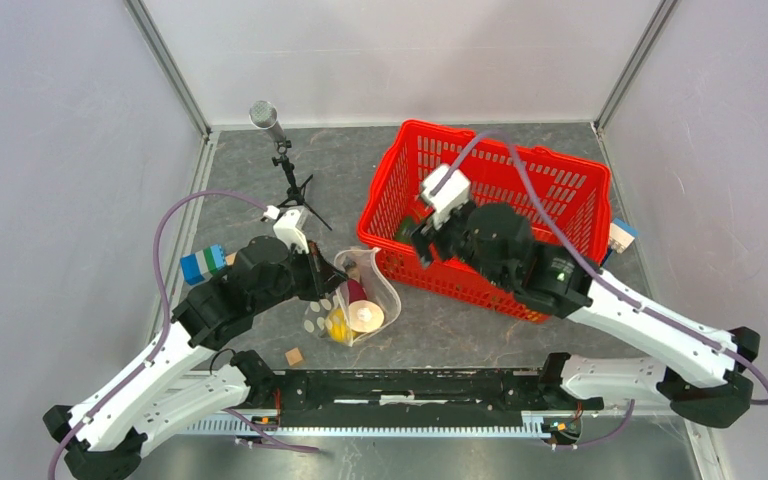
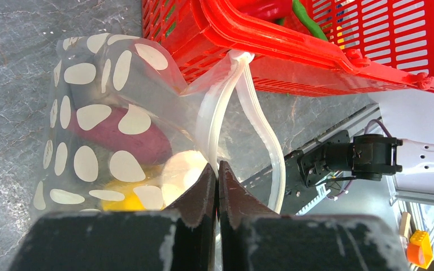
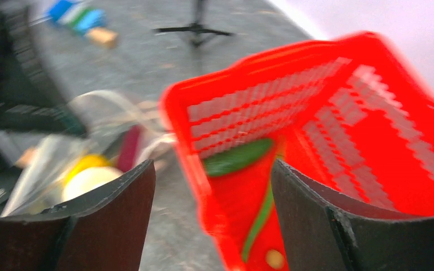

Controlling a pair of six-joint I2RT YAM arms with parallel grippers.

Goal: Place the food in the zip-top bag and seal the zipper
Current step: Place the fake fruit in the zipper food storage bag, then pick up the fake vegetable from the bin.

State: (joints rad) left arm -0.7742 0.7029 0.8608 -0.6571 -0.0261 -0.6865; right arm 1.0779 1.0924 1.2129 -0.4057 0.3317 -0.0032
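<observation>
Dotted zip-top bag (image 2: pixel 90 84) beside red mesh basket (image 2: pixel 294 45)
The left end effector (image 2: pixel 216 186) clamps its zipper (image 2: pixel 215 113); the right end effector (image 3: pixel 212 169) gapes empty over the basket.

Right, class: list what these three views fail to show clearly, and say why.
- Top view: red basket contents, partly under the right arm.
- Right wrist view: green pods, smeared by motion blur.
- Left wrist view: lower end of the zip-top bag, behind the left gripper.
</observation>
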